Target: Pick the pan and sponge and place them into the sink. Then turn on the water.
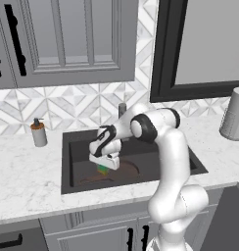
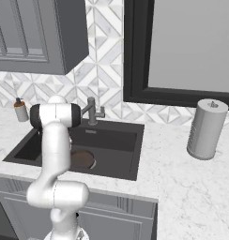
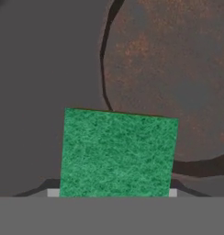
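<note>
The black sink (image 1: 72,147) is set into the marble counter, with its grey faucet (image 1: 122,109) at the back. The dark brown pan (image 1: 129,170) lies on the sink floor, and from the right I see it as a round disc (image 2: 81,159). My gripper (image 1: 105,164) hangs inside the basin just above the pan's left side, shut on the sponge (image 1: 103,170). In the hand view the sponge's green face (image 3: 118,153) hides the fingertips, with the pan (image 3: 173,78) and the sink floor (image 3: 45,69) below it. The water is out of view.
A soap dispenser (image 1: 38,132) stands on the counter left of the sink. A grey paper towel roll (image 2: 207,129) stands to the right. Wall cabinets hang over the left counter, and a dark-framed window (image 2: 182,47) sits behind the sink.
</note>
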You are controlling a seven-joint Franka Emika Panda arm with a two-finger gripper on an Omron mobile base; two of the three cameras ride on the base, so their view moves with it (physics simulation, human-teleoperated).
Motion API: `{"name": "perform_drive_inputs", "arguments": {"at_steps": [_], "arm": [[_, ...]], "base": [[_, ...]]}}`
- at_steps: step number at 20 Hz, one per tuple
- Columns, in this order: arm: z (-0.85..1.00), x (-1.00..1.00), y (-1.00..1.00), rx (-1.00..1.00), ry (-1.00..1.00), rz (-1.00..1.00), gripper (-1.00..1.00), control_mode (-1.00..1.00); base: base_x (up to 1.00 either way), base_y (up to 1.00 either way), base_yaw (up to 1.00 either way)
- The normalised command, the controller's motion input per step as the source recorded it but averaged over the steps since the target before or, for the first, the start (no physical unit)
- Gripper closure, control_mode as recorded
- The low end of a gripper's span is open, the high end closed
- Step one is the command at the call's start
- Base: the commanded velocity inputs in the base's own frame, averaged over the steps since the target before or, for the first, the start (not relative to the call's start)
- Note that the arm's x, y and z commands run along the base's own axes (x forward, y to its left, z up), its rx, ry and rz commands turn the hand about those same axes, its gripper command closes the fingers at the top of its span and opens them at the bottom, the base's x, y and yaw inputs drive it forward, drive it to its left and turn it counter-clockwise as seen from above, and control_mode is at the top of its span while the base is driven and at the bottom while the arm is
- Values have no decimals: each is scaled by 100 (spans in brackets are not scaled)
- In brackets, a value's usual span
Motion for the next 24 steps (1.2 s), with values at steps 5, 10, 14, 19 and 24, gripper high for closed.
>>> {"name": "perform_drive_inputs", "arguments": {"at_steps": [5, 10, 14, 19, 24], "arm": [[-33, 10, 0, -4, 0, 0, 100, -100], [-32, 0, 0, -1, 0, 0, 100, -100], [-21, 0, 0, 0, 0, 0, -100, -100], [0, 0, 0, 0, 0, 0, -100, -100], [13, -3, -2, 0, 1, 0, -100, -100]], "base": [[0, 0, 0], [0, 0, 0], [0, 0, 0], [0, 0, 0], [0, 0, 0]]}}
